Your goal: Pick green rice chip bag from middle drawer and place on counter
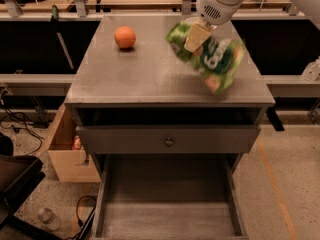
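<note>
The green rice chip bag (215,59), glossy green with white lettering, hangs tilted above the right half of the counter (145,74). My gripper (194,36) comes down from the white arm at the top and is opening to let go of the bag. The bag looks blurred, its lower end near the counter's right front edge. The middle drawer (167,204) stands pulled out below, its bare plank floor showing.
An orange (125,37) sits on the counter's back left. A drawer panel with a round knob (169,141) is just under the counter top. A cardboard box (65,149) stands on the floor to the left, with cables nearby.
</note>
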You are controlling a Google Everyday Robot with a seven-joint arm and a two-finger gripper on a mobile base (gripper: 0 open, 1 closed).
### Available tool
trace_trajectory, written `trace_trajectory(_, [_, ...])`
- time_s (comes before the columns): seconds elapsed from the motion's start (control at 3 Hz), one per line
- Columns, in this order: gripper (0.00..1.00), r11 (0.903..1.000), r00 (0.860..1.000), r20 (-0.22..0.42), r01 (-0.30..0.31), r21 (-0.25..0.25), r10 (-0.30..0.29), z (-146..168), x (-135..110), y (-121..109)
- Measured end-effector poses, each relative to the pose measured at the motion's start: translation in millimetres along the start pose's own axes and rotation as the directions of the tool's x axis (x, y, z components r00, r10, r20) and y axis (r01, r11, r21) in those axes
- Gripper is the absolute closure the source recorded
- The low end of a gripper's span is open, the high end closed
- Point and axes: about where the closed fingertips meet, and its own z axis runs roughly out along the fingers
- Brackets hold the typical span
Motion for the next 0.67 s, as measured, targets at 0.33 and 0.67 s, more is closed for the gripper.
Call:
trace_trajectory(0.33, [0.0, 1.0, 1.0, 0.0, 0.001, -0.001, -0.001, 0.5, -0.4, 0.7])
trace_trajectory(0.67, [0.0, 1.0, 1.0, 0.0, 0.001, -0.001, -0.001, 0.5, -0.4, 0.7])
